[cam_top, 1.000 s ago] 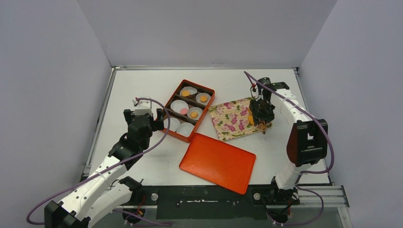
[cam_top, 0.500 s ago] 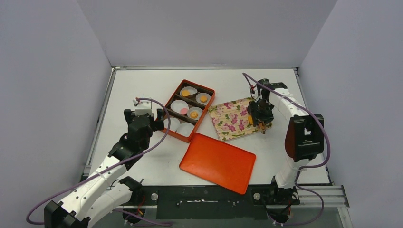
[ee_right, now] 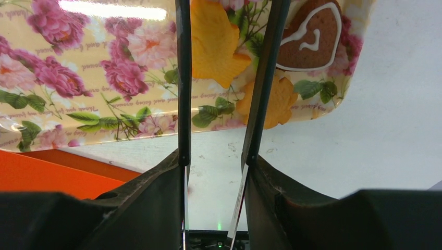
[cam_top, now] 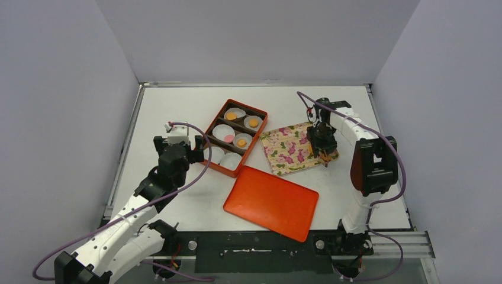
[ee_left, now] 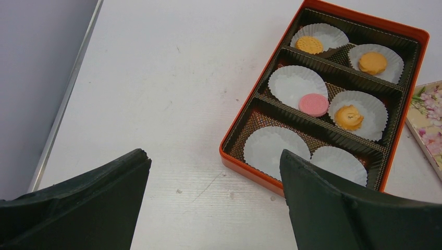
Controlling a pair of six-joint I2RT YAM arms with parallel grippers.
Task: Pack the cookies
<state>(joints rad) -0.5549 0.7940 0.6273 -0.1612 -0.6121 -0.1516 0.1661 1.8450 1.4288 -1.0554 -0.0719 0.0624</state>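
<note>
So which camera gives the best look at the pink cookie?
The left wrist view: the pink cookie lies close and sharp on a white paper cup. The top external view shows only a tiny pink spot; the right wrist view misses it.

An orange box [cam_top: 215, 123] sits on the white table [cam_top: 171, 106] with white paper cups [cam_top: 231, 161] in its brown compartments. A flowered tray [cam_top: 283, 151] lies just beside it at four o'clock, the flat orange lid [cam_top: 271, 202] at five o'clock.
</note>
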